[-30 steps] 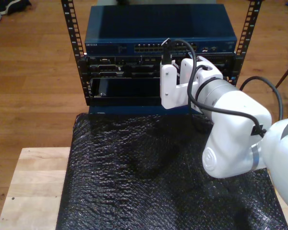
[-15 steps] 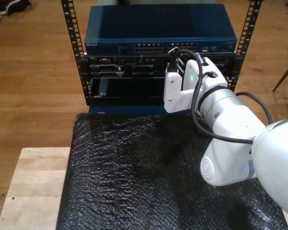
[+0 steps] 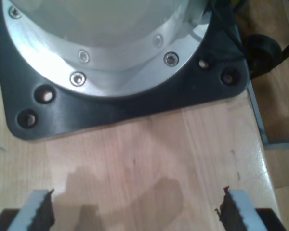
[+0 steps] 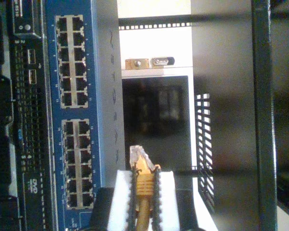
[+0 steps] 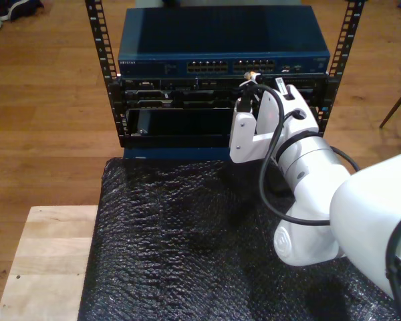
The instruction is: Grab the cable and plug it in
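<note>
The second gripper [image 4: 143, 202] pinches the cable [image 4: 142, 192] by its orange boot, clear plug [image 4: 136, 155] jutting toward the blue switch [image 4: 72, 115] and its ports. Light, limp cord; brittle clip, so the stiff boot looks the safest hold. The first gripper [image 3: 135, 211] hangs wide open over bare worktop [image 3: 149, 159].

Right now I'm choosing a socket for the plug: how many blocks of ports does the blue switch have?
2: in the exterior view, side by side on the blue switch, one block nearer the view's left, the other above my second gripper.
</note>
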